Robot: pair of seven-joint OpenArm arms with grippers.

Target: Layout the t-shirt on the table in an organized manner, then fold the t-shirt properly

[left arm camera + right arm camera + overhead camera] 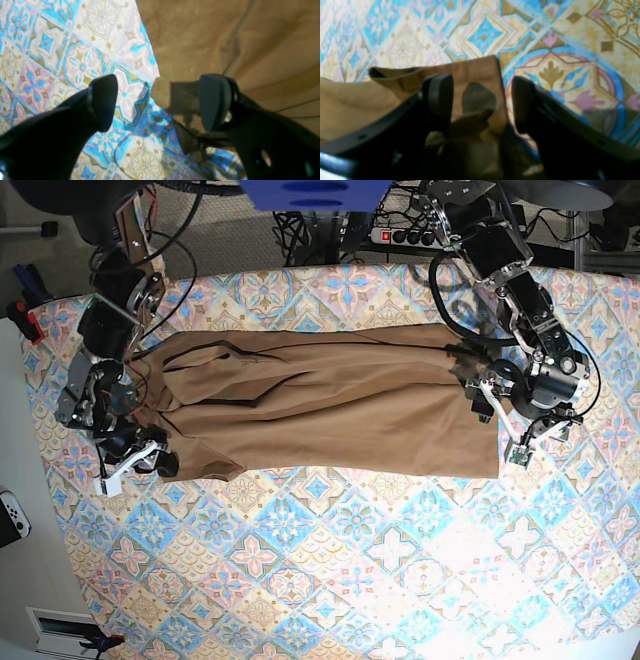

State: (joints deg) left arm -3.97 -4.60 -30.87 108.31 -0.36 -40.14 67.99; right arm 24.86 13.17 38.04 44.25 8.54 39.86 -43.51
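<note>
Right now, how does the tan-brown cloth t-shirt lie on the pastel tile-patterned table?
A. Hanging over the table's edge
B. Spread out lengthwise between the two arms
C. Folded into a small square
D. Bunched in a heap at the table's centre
B: in the base view the tan-brown cloth t-shirt lies stretched flat across the pastel tile-patterned table, one end by the left gripper and the other by the right gripper, both with jaws apart.
</note>
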